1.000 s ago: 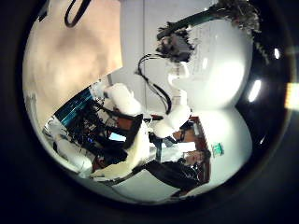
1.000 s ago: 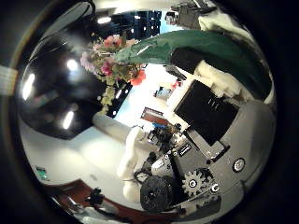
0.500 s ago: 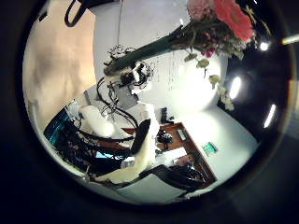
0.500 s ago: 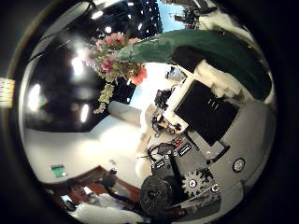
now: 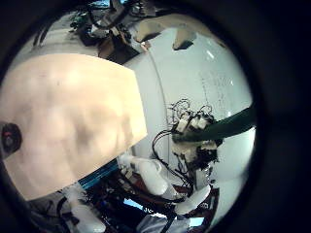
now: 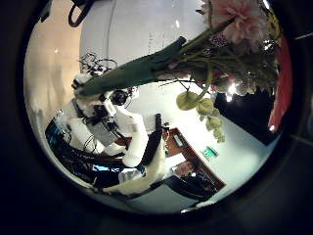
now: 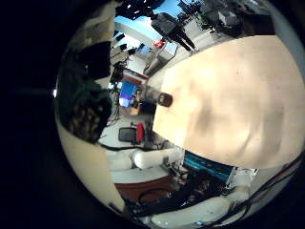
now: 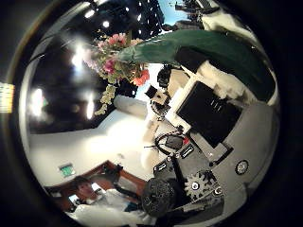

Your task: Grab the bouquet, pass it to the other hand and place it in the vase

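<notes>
The bouquet (image 8: 118, 57) has several blooms and a long wrapped stem (image 8: 204, 47). In the right thumb side palm view the stem lies across my right hand's fingers (image 8: 213, 113), close to the palm. In the left thumb side palm view the bouquet (image 6: 230, 34) fills much of the picture, and its stem (image 6: 147, 69) runs back to my right hand (image 6: 103, 93), which is curled round the stem's end. The left little finger side palm view shows the right hand (image 5: 199, 131) holding the stem (image 5: 233, 121). A small dark-mouthed vase (image 7: 162, 98) stands at the table's edge.
The pale table top (image 5: 68, 107) lies beside the left palm and also shows in the right little finger side palm view (image 7: 233, 86). A white robot arm (image 6: 137, 142) rises behind the bouquet.
In the left thumb side palm view the bouquet has grown much larger and closer. In the right thumb side palm view it stays fixed in the right hand while the room behind shifts.
</notes>
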`<state>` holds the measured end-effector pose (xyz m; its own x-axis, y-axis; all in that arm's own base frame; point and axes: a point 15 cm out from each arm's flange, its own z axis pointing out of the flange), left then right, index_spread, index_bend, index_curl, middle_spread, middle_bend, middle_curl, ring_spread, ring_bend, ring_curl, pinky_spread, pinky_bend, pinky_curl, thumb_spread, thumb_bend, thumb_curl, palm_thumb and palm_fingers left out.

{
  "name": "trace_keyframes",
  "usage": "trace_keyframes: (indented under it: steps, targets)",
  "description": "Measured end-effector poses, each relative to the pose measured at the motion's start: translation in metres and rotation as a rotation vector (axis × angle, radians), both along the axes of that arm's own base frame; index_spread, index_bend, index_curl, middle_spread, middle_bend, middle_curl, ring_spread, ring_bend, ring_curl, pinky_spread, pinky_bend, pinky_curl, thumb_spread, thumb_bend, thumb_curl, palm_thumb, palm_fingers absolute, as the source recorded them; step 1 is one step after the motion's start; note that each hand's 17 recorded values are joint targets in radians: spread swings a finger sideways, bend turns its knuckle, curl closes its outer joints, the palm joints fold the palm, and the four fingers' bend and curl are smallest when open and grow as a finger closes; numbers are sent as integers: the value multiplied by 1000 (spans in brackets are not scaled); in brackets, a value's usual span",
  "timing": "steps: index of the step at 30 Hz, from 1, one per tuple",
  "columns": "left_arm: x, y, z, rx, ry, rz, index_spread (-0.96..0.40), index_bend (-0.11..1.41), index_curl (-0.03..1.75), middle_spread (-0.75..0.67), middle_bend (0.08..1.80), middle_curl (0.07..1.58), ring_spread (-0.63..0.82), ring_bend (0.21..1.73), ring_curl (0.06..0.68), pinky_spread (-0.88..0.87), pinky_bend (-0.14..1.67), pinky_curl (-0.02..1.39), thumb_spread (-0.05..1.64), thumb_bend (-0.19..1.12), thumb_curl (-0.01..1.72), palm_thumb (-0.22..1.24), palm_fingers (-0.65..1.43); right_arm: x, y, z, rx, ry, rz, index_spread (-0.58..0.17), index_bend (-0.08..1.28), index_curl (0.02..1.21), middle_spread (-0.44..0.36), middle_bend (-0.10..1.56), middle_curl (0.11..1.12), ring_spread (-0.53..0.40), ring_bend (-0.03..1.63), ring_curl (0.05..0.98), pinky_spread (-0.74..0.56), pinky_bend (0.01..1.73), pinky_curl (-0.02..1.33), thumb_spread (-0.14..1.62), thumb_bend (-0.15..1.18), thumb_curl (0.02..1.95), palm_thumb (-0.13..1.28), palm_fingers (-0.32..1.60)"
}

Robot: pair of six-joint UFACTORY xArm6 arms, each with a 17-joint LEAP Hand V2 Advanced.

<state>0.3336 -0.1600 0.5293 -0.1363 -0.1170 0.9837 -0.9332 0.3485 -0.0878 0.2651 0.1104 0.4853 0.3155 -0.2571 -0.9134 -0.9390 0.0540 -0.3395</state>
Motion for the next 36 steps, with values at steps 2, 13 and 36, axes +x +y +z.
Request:
trace_keyframes:
  steps: [2,13,36]
  targets:
    - [-6,-4,6,-51,1,-26,158,131,250,433,283,355,546,618,230,584,539,203,991,-15,332,383,26,3,1,-3,-2,2,-5,-193,1236,794,-101,1402,688,-169,1505,618,-195,1187,960,813,-5,1159,1156,1167]
    - [-33,-22,12,-130,52,-187,164,179,272,236,437,408,474,615,215,520,538,176,943,-25,352,462,195,16,45,-39,-105,27,44,-192,1237,790,-101,1403,685,-169,1503,619,-201,1166,993,815,-5,1186,1159,1168]
    - [-6,-12,3,-172,134,-50,-491,626,739,-422,1084,866,-435,1318,521,-505,1228,469,970,-35,498,836,867,19,37,-72,-259,68,25,-194,1239,792,-102,1407,684,-170,1494,623,-202,1140,1048,838,-7,1181,1136,1162]
